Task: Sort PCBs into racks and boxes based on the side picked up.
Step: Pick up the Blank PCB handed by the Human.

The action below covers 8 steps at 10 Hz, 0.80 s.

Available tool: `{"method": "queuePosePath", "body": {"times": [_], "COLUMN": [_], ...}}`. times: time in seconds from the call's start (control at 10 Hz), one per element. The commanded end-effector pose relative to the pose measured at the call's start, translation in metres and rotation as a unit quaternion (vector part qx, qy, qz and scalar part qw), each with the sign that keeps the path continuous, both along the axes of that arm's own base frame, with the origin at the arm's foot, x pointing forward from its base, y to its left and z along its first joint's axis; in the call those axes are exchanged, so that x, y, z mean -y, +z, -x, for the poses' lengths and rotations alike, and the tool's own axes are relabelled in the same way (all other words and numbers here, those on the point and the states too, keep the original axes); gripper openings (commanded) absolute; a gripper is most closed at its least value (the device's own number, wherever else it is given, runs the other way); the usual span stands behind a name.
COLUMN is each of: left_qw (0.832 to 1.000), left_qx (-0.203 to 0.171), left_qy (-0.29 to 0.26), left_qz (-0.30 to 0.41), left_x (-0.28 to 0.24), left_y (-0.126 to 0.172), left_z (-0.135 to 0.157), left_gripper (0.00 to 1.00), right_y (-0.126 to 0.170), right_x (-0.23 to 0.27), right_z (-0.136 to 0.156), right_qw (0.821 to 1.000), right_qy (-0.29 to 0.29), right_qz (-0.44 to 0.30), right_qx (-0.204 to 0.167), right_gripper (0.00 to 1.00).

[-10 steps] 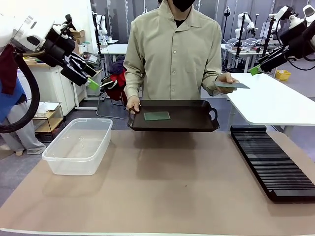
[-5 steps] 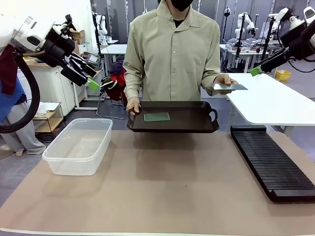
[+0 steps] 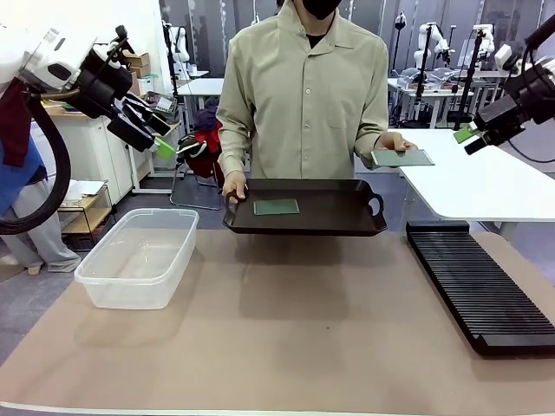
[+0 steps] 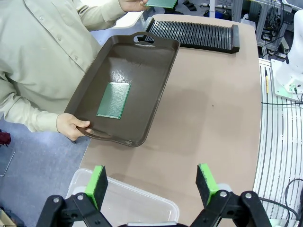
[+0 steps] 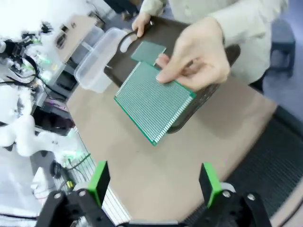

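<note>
A person holds one green PCB (image 3: 402, 158) (image 5: 153, 101) out flat in one hand toward my right gripper (image 3: 469, 138) (image 5: 154, 182), which hangs open a short way off it. A second PCB (image 3: 277, 205) (image 4: 113, 100) lies flat in the dark handled tray (image 3: 334, 215) (image 4: 156, 71) that the person's other hand holds above the table's far edge. My left gripper (image 3: 166, 146) (image 4: 152, 182) is open and raised over the clear plastic box (image 3: 139, 256) (image 4: 128, 203) at the left. The long black rack (image 3: 477, 284) (image 4: 194, 34) lies along the table's right side.
A white table (image 3: 486, 178) stands behind the rack at the right. The brown tabletop (image 3: 295, 329) stretches between box and rack. Cabinets and other workbenches sit behind the person.
My right gripper has dropped lower and turned. The person's hand has tipped the PCB flatter. The left arm and tray are unmoved.
</note>
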<state>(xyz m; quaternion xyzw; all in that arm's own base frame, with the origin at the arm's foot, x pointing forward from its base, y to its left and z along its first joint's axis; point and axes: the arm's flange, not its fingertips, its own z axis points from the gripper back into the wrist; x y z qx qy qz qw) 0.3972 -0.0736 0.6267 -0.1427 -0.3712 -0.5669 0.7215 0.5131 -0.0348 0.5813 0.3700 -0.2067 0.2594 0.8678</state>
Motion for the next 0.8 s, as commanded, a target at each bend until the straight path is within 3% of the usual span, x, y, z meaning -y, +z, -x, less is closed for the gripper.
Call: {"method": "queuePosePath", "body": {"times": [0.0, 0.1, 0.2, 0.4, 0.5, 0.7], "left_qw": [1.000, 1.000, 1.000, 1.000, 1.000, 1.000], "left_qx": [0.001, 0.001, 0.001, 0.001, 0.001, 0.001], "left_qy": [-0.009, -0.009, -0.009, -0.009, -0.009, -0.009], "left_qz": [0.007, 0.007, 0.007, 0.007, 0.007, 0.007], "left_x": [0.000, 0.000, 0.000, 0.000, 0.000, 0.000], "left_y": [-0.002, -0.002, -0.002, -0.002, -0.002, -0.002], "left_z": [0.000, 0.000, 0.000, 0.000, 0.000, 0.000], "left_gripper": [1.00, 1.00, 1.00, 1.00, 1.00, 1.00], "right_y": [-0.007, -0.021, -0.014, -0.014, -0.024, -0.030], "right_x": [0.003, -0.007, 0.008, 0.008, 0.008, 0.016], "right_z": [-0.033, -0.033, -0.015, -0.015, -0.027, -0.058], "right_qw": [0.996, 0.996, 0.999, 0.999, 0.998, 0.985], "right_qy": [-0.049, -0.083, -0.017, -0.017, -0.036, -0.059], "right_qz": [-0.030, -0.009, -0.016, -0.016, -0.015, -0.116], "right_qx": [-0.067, -0.038, -0.039, -0.039, -0.051, -0.113], "right_gripper": [1.00, 1.00, 1.00, 1.00, 1.00, 1.00]}}
